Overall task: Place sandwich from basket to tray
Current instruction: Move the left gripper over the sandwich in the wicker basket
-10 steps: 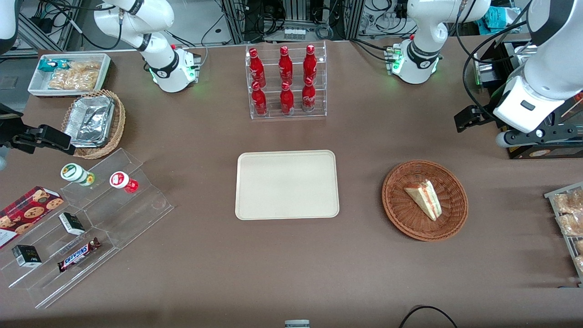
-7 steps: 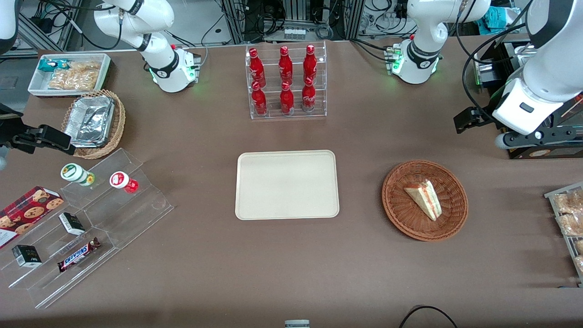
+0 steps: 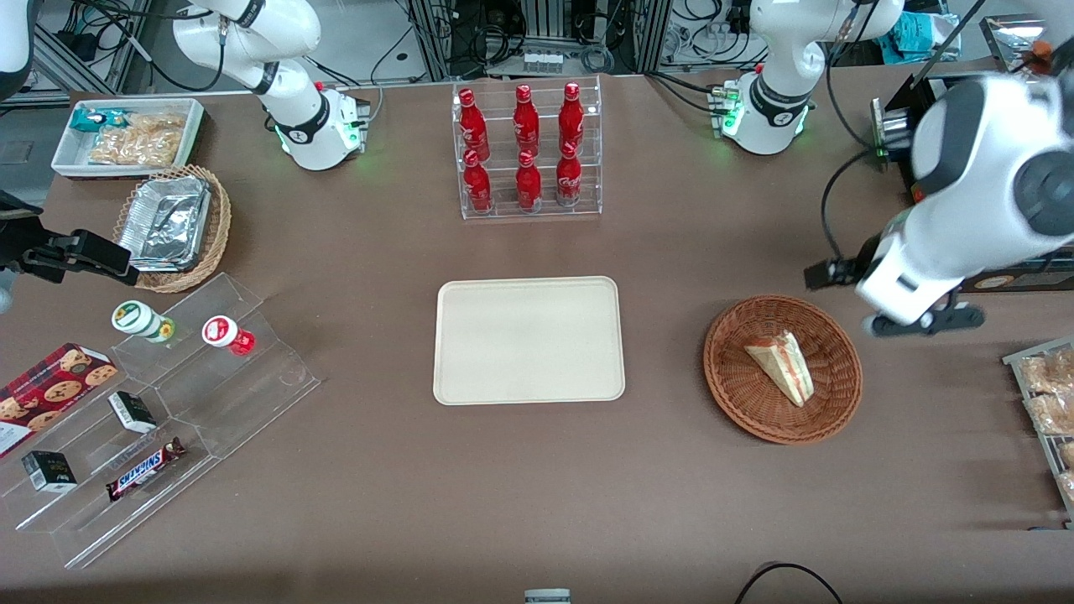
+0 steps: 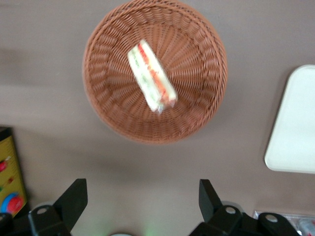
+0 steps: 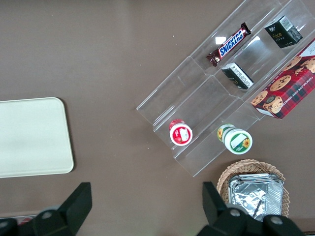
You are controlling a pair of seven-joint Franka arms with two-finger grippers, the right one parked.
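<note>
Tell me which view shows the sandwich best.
The left wrist view: the sandwich lies centred in the basket, unobstructed below the open tool. The front view shows it smaller; the right wrist view shows none of it.

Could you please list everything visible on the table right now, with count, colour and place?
sandwich: one, white bread with orange and green filling, in the basket.
basket: one, reddish-brown wicker, toward the working arm's end.
tray: one, cream, mid-table, nothing on it.
cola bottles: six, red, in a clear rack farther from the camera than the tray.
foil containers: silver, in a paler wicker basket toward the parked arm's end.
white bin: one, holding snacks, near that basket.
clear stepped stand: one, with a Snickers bar and small items.
gripper: black fingers open, above the table beside the basket.
</note>
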